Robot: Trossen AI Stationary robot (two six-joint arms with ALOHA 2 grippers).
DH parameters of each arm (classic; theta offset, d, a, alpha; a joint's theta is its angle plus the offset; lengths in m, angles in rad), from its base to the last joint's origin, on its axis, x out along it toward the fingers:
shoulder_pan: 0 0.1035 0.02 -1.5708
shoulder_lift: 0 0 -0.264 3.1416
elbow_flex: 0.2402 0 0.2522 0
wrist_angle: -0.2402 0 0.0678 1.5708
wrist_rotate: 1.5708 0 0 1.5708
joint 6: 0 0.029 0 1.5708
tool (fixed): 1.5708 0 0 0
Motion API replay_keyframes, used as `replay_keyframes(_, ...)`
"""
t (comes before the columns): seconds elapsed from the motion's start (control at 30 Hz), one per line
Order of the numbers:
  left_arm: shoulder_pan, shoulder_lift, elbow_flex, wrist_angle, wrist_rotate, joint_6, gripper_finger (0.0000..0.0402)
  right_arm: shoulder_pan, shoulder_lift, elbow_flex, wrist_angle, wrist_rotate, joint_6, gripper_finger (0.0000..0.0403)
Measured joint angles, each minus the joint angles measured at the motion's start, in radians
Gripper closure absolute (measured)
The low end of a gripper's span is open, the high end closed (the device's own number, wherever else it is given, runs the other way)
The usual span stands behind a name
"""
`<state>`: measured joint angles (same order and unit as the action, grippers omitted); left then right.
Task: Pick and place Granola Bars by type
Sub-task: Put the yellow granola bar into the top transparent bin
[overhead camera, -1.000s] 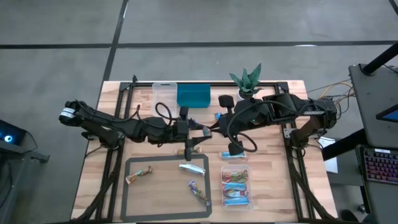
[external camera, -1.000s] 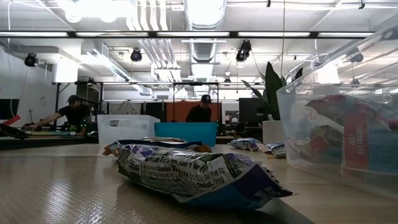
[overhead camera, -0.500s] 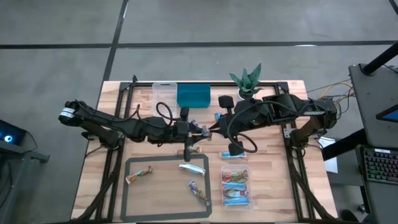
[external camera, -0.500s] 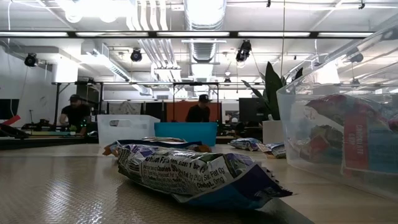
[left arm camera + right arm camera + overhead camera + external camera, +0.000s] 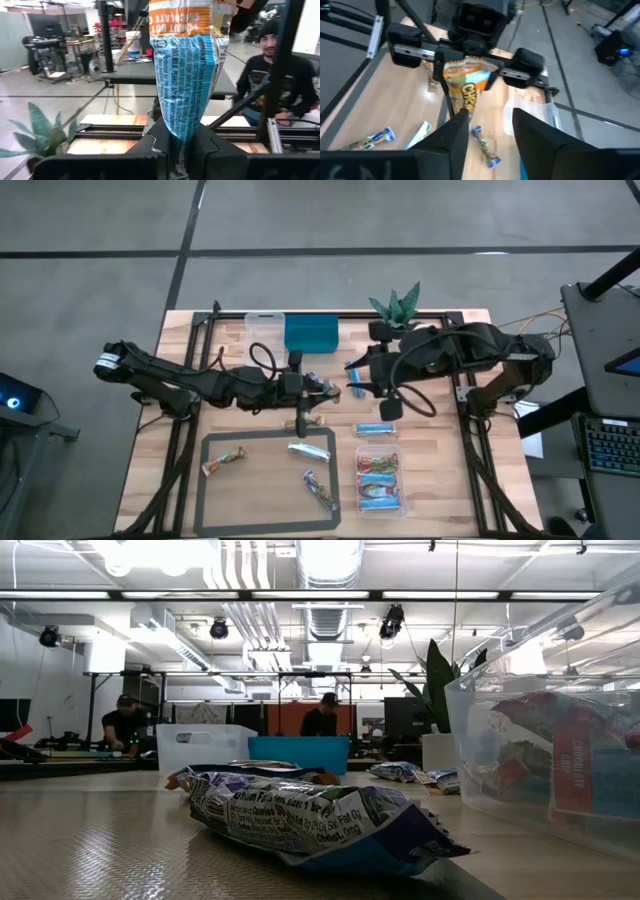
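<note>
Across the wooden desk [image 5: 440, 480], the right arm has drawn back toward its own side, opening a gap where its pincer was nearly touching the left one half a second ago. The left arm has not moved and reaches in to the middle of the desk.

The right pincer [image 5: 491, 114] is spread and holds nothing. Its wrist view looks across at the left pincer [image 5: 320, 392], which is pinching one Granola Bar [image 5: 185, 75], an orange-and-blue wrapper standing upright between the fingers, clear of the desk.

The retreat suggests the bar is now the left arm's alone to carry and has yet to be sorted.

In front of the left pincer lies the dark-framed mat [image 5: 203, 480] with three loose bars on it: a mixed-colour one [image 5: 225, 460], a silvery-white one [image 5: 310, 449] and another mixed one [image 5: 322, 490]. To its right, the clear tub [image 5: 380, 502] holds several blue-wrapped bars, and a single blue bar [image 5: 378, 429] lies on the wood just behind it. Which spot suits the held bar cannot be told.
</note>
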<state>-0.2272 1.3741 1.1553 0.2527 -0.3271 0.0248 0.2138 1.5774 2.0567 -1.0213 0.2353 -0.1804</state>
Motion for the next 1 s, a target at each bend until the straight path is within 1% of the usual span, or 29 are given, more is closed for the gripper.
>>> replay_keyframes(0.2,0.018,-0.026,0.000,-0.022,-0.066,-0.017,0.0392,-0.002,-0.015,0.000,-0.084,0.037,0.031,0.0239)
replay_keyframes(0.3,0.037,-0.055,0.000,-0.068,-0.105,-0.045,0.0392,-0.001,-0.015,-0.004,-0.141,0.062,0.066,0.0240)
replay_keyframes(0.43,0.068,-0.102,0.004,-0.156,-0.190,-0.065,0.0393,-0.001,-0.016,-0.013,-0.186,0.100,0.076,0.0246)
replay_keyframes(0.5,0.085,-0.117,0.031,-0.239,-0.211,-0.083,0.0393,0.000,-0.017,-0.018,-0.188,0.113,0.076,0.0249)
replay_keyframes(0.57,0.105,-0.126,0.081,-0.360,-0.215,-0.088,0.0393,0.000,-0.022,-0.024,-0.193,0.116,0.070,0.0251)
replay_keyframes(0.73,0.156,-0.123,0.257,-0.688,-0.208,-0.085,0.0394,0.000,-0.035,-0.072,-0.197,0.109,0.051,0.0251)
replay_keyframes(0.8,0.175,-0.121,0.318,-0.795,-0.183,-0.067,0.0394,0.000,-0.038,-0.102,-0.197,0.104,0.046,0.0250)
replay_keyframes(0.9,0.214,-0.121,0.391,-0.924,-0.118,-0.057,0.0394,0.000,-0.053,-0.162,-0.186,0.101,0.047,0.0251)
replay_keyframes(1.0,0.249,-0.121,0.450,-1.093,-0.100,-0.058,0.0394,0.000,-0.077,-0.239,-0.133,0.101,0.050,0.0254)
